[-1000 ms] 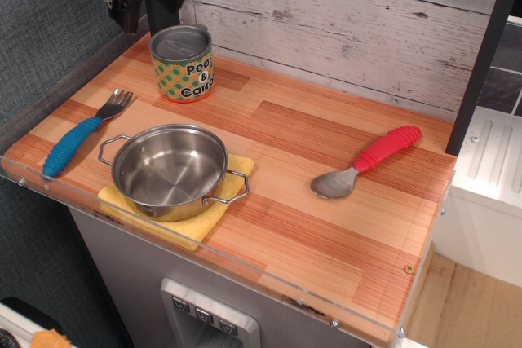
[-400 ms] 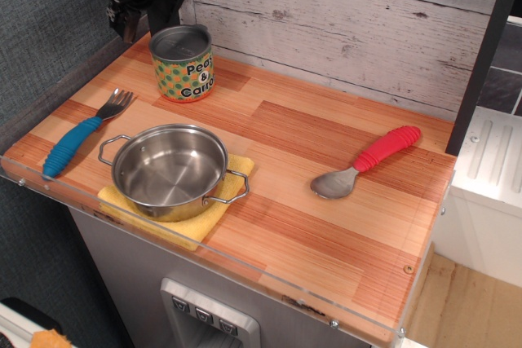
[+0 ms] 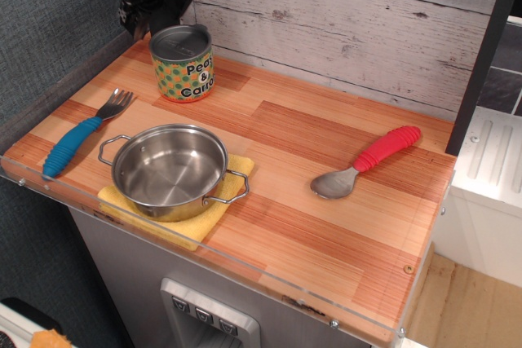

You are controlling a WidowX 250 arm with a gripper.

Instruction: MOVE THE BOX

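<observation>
The box is a short tin can (image 3: 183,63) with a grey metal top and an orange label with green dots reading "Peas & Carrots". It stands upright at the back left of the wooden counter (image 3: 302,160). My black gripper (image 3: 155,7) hangs just behind and above the can, at the top left of the view, apart from it. Its fingers are dark and partly cut off by the frame edge, but they are open.
A steel pot with two handles (image 3: 170,170) sits on a yellow cloth (image 3: 189,226) at the front left. A blue-handled fork (image 3: 79,134) lies at the left edge. A red-handled spoon (image 3: 369,160) lies at the right. A plank wall (image 3: 351,14) stands behind.
My gripper has lowered and shifted slightly right behind the can. The can and the other things have not moved.
</observation>
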